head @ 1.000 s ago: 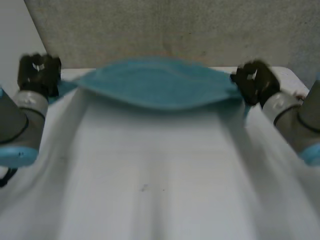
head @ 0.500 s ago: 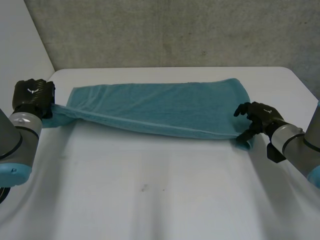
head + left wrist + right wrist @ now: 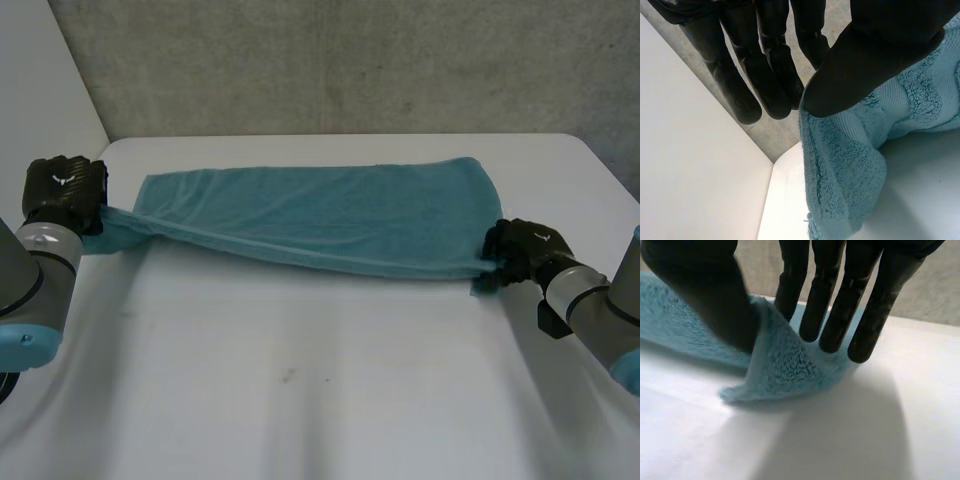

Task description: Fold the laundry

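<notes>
A teal towel (image 3: 320, 215) lies stretched across the far half of the white table (image 3: 320, 380), doubled along its length with the front edge slightly raised. My left hand (image 3: 65, 192) holds the towel's left end well above the table; in the left wrist view its thumb (image 3: 865, 55) pinches the cloth (image 3: 840, 170) against the fingers. My right hand (image 3: 520, 250) is at the towel's near right corner. In the right wrist view that corner (image 3: 785, 367) rises between the thumb and the fingers (image 3: 840, 300), and its tip rests on the table.
A grey wall (image 3: 350, 60) stands behind the table's far edge. A white panel (image 3: 40, 80) rises at the far left. Bare tabletop spreads in front of the towel towards me.
The towel came down from the air onto the table and both hands lowered. My right hand spread its fingers half a second ago and is still partly open at the corner.
</notes>
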